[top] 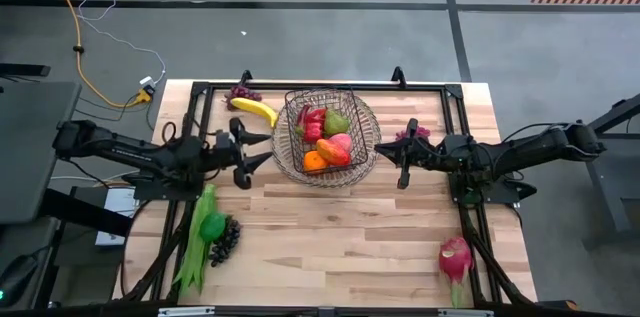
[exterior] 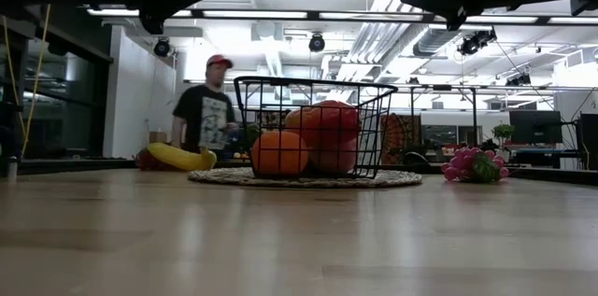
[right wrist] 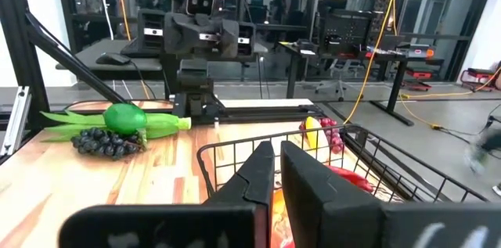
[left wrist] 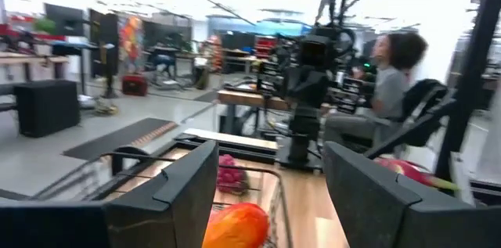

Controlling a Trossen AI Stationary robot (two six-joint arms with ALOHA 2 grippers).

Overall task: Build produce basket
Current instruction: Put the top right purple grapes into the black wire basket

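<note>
The dark wire basket [top: 325, 137] stands on a round woven tray [top: 372, 147] at the table's far middle. It holds a red pepper, a green pear, an orange [exterior: 278, 153] and a reddish fruit. My left gripper [top: 266, 150] hovers open just left of the basket, raised off the table and holding nothing. My right gripper [top: 386, 152] hovers shut just right of the basket, its fingers [right wrist: 258, 174] pointing at the rim. On the table lie the banana [top: 255, 110], purple grapes [top: 242, 93], pink grapes [top: 415, 134], a long leafy green vegetable with a green fruit [top: 205, 229], dark grapes [top: 225, 240] and a dragon fruit [top: 455, 257].
A black frame [top: 200, 87] runs along the table's far, left and right edges. Bare wood stretches across the near middle of the table [top: 340, 247]. A person [exterior: 207, 114] stands in the room beyond the far edge. Cables lie on the floor at the far left.
</note>
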